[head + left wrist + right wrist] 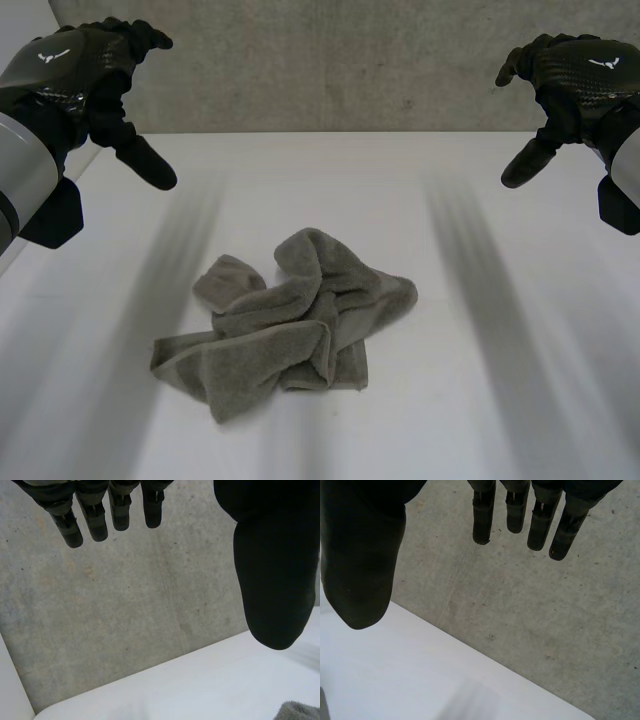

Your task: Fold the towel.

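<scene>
Head view: towel [290, 322] crumpled, corners mostly hidden | left hand [72, 72] spread, aloft | right hand [580, 75] spread, aloft

Towel [290, 325]: grey-brown, one plain colour, no stripe or print. Table [500, 400]: plain white. Wall [340, 60] beyond the table's far edge: mottled grey concrete with dark specks. Left hand [75, 65] and right hand [580, 70]: black, fine woven pattern on the backs, each with a small white mark. Left arm [20, 170]: light grey.

White table [500, 400] before a grey concrete wall [330, 70].
</scene>
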`<state>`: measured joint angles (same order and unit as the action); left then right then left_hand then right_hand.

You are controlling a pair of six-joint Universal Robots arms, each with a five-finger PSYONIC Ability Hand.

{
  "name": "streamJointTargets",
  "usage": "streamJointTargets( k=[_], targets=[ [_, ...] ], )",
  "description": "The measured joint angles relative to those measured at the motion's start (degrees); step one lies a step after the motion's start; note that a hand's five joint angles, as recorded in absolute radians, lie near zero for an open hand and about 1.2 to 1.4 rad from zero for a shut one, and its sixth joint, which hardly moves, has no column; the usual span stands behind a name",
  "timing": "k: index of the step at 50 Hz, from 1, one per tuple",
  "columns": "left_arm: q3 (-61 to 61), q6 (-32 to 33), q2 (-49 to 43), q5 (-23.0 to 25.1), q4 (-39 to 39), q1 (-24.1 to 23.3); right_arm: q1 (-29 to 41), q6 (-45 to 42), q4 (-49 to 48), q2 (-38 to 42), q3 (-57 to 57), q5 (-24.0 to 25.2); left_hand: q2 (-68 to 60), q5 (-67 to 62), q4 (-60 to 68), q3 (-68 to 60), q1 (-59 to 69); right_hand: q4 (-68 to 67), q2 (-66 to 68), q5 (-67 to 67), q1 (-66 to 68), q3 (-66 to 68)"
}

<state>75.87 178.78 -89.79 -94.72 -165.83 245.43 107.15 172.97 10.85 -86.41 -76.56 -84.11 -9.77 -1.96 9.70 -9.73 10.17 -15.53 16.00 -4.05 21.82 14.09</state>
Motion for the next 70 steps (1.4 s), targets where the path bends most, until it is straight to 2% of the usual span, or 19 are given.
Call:
streamJointTargets(
  k=[7, 9, 11, 12, 13, 16, 27, 39, 46, 49, 54, 61, 70],
  targets=[
    [1.46, 0.04, -0.09, 0.33, 0.11, 1.55, -0.04, 0.06, -1.69, 0.08, -0.4, -0.07, 0.0, 0.0, 0.0, -0.01, 0.0, 0.0, 0.0, 0.01, 0.0, 0.0],
    [1.87, 0.03, -0.1, 0.41, 0.07, 1.8, -0.07, 0.11, -2.39, 0.02, -0.61, -0.08, -1.08, 0.0, 1.1, -1.11, 0.43, -5.28, 5.13, -5.75, 2.46, 6.14],
    [2.41, 0.01, -0.1, 0.51, 0.0, 1.99, -0.14, 0.28, -3.39, -0.13, -0.99, -0.08, -6.1, -4.18, 6.14, -6.12, 5.94, -20.56, 20.9, -22.38, 14.99, 22.25],
    [2.56, 0.0, -0.08, 0.53, -0.03, 2.02, -0.16, 0.35, -3.66, -0.19, -1.08, -0.07, -7.63, -5.82, 7.67, -7.66, 7.55, -18.72, 18.81, -20.09, 12.0, 20.21],
    [2.85, -0.01, -0.04, 0.55, -0.07, 2.03, -0.19, 0.46, -4.05, -0.25, -1.17, -0.04, -8.11, -6.38, 8.16, -8.13, 7.81, -9.24, 9.07, -9.9, 2.43, 10.69],
    [3.61, -0.02, 0.11, 0.59, -0.18, 2.01, -0.17, 0.62, -4.27, -0.32, -1.14, 0.07, -3.12, -1.63, 3.31, -3.15, 2.91, 0.77, -1.83, 0.7, -6.67, 0.17],
    [7.0, -0.03, 1.13, 0.55, -0.59, 2.5, -0.1, 0.23, 0.15, 0.49, -0.08, 0.69, 0.03, 0.0, -0.05, 0.03, -0.09, 0.98, -2.32, 0.72, -8.29, -0.57],
    [15.12, 0.55, 2.65, 1.27, -1.36, 6.05, 0.84, -2.73, 0.78, 0.66, -2.17, 1.55, 0.2, 0.02, -0.17, 0.22, -0.11, 0.98, -2.32, 0.72, -8.29, -0.57],
    [24.01, 3.91, 3.74, 5.7, -2.32, 9.56, 5.21, -10.38, 2.19, 1.29, -7.9, 2.98, -0.49, 0.02, 0.55, -0.54, 0.14, 0.65, -1.95, 0.18, -7.29, 0.05],
    [28.54, 6.46, 3.96, 8.66, -2.64, 11.81, 7.53, -11.44, 2.1, 1.89, -10.63, 3.3, -2.03, -0.07, 2.07, -2.1, 1.72, -2.76, 2.27, -4.64, -3.54, 4.32],
    [36.31, 10.58, 3.82, 13.97, -4.27, 16.01, 11.36, -7.03, 0.07, 4.26, -15.06, 3.72, -5.31, -3.27, 5.35, -5.35, 4.95, -11.9, 11.24, -13.97, 5.14, 13.3],
    [44.13, 12.49, 2.92, 19.22, -9.72, 20.16, 14.2, 4.52, -3.61, 9.28, -18.55, 6.01, -6.76, -4.63, 6.83, -6.8, 6.29, -12.87, 12.18, -14.94, 6.57, 14.5],
    [48.41, 11.91, -0.35, 21.8, -20.93, 20.61, 16.16, 15.3, -8.77, 17.28, -19.18, 8.63, -6.63, -4.37, 6.72, -6.67, 6.1, -12.75, 12.03, -13.88, 5.87, 14.36]
  ],
)
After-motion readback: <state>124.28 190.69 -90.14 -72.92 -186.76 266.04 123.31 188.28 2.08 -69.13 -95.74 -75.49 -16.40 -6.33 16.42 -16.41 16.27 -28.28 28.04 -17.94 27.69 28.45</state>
